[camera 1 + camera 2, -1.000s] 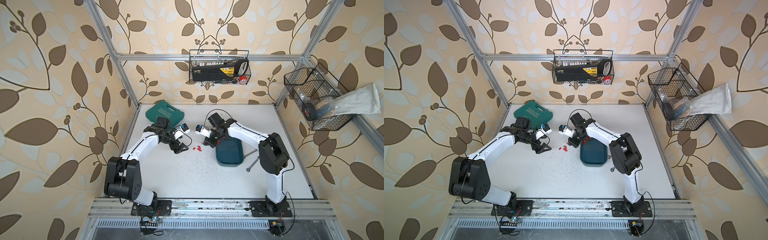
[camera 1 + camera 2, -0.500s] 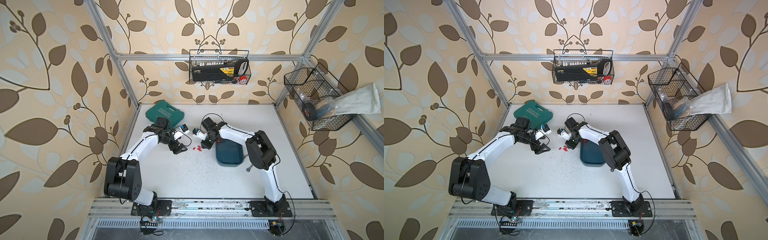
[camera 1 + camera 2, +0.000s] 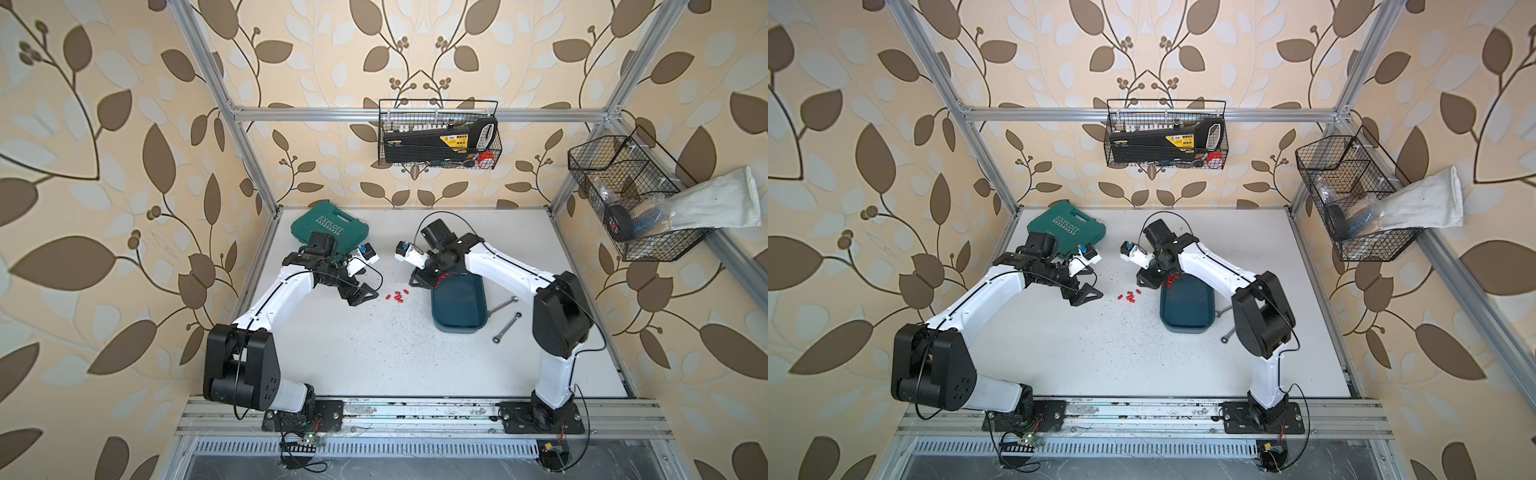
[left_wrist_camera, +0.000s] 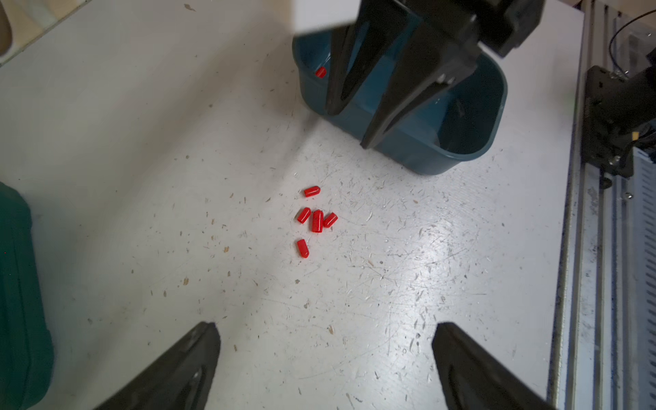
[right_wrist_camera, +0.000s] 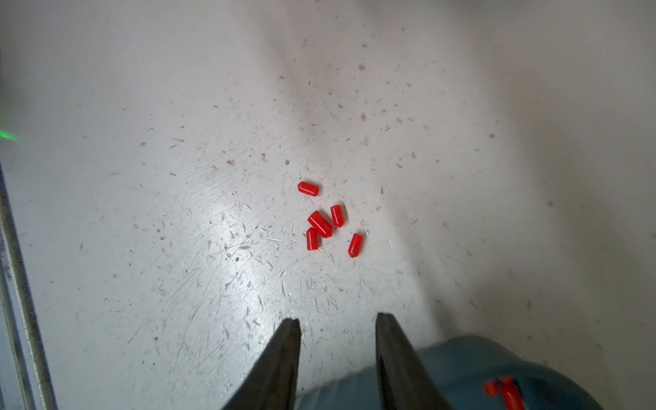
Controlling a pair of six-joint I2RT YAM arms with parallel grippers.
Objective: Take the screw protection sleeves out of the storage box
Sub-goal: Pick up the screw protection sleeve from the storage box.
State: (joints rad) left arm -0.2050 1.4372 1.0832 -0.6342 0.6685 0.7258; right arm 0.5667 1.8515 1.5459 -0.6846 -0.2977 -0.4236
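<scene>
The right tool (image 5: 337,319) is open. Its two dark fingers stand apart with only bare tabletop (image 5: 177,248) between them, and it grips nothing. Its tips hang just past the rim of the storage box (image 3: 459,307), whose end lies under the rear of the fingers. A short way ahead of those tips, about five screw protection sleeves (image 5: 320,223) lie on the tabletop in a loose cluster, three close together or touching and two a little apart. A few more red ones remain inside the box, beneath and behind the right tool. The left wrist view shows one such sleeve (image 4: 320,72) against the box wall, beside that tool's fingers.

The left tool (image 4: 324,337) is spread wide and empty. It faces the right tool, with the cluster on the tabletop between the two. A green case (image 3: 332,226) lies behind the left tool, beside its wrist. Two wrenches (image 3: 507,328) lie beyond the box, on the side away from both tools.
</scene>
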